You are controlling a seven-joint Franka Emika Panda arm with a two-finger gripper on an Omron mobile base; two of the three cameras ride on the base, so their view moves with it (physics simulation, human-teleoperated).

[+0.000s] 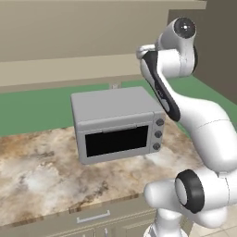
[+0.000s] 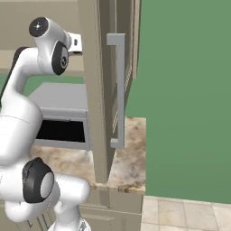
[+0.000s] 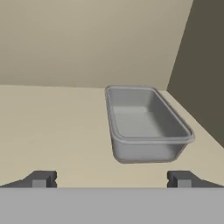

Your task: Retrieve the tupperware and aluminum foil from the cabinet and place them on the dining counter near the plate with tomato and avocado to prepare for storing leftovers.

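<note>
Even, soft rendered light with no glare; all three views are slightly low in resolution, with jagged edges. The tupperware [image 3: 146, 124] casts only a faint shadow on the cabinet [image 3: 52, 127] shelf, whose side wall sits darker, and nothing looks distorted

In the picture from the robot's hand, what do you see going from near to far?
The open pincer → the little grey tupperware on the pale shelf → the cabinet's back wall.
</note>
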